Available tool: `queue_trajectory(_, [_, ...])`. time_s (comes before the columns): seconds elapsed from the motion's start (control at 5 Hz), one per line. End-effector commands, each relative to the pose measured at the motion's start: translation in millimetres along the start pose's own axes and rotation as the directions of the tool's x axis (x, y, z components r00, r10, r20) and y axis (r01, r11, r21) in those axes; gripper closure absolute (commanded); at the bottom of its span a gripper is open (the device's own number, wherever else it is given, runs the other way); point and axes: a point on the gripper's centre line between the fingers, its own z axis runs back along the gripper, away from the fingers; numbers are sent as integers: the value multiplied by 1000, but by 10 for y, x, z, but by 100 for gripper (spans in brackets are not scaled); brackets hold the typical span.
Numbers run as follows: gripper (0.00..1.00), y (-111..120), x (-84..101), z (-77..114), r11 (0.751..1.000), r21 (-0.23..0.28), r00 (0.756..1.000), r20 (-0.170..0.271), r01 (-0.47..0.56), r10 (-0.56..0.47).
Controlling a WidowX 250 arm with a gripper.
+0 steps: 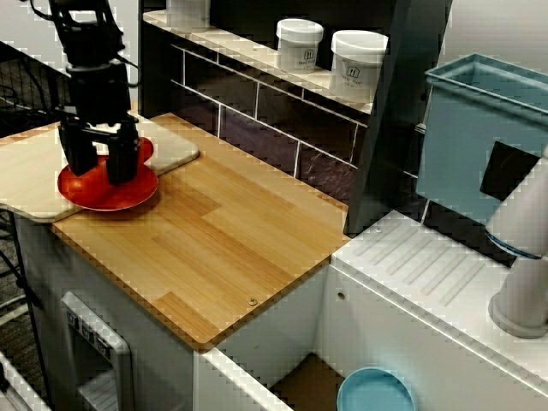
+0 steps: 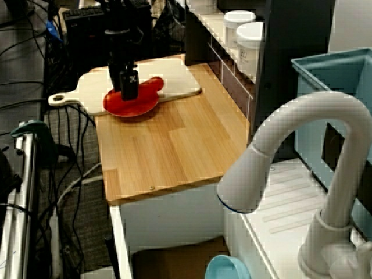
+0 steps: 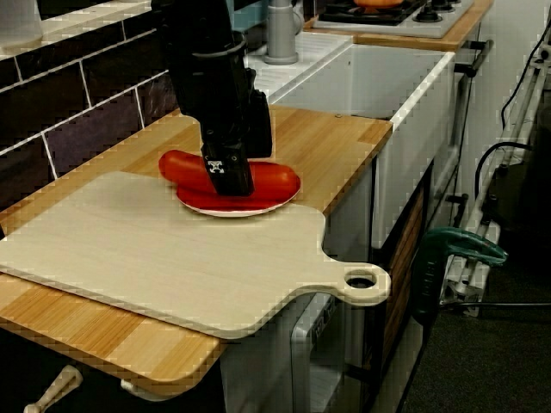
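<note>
black robot gripper hangs straight down over a round red plate. in the view from above the counter its two fingers stand apart with a gap between them, tips down at the plate. a long red sausage-shaped piece lies flat on the plate. in the low view from the board end one finger stands in front of the piece's middle and both ends of the piece show on either side. cannot tell whether the fingers press on the piece or only stand beside it.

the plate sits at the edge of a pale wooden cutting board with a holed handle, and part of it lies over the striped wooden counter top.

well apart from the gripper:
- two white lidded jars stand on the shelf above the dark tiled wall.
- a blue plastic bin stands beyond the white ribbed drainboard.
- a curved white faucet fills the foreground in the view past the faucet.
- a light blue bowl sits low in the sink.
</note>
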Motion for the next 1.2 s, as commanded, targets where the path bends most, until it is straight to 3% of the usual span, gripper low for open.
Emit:
queue_trajectory(0.0, [0,119,-105,251,1000,-12,996,86,14,-13])
queue_trajectory(0.4, [0,259,-124,390,1000,-26,994,108,15,-13])
queue_trajectory(1.0, [0,583,-15,385,998,9,986,153,61,-61])
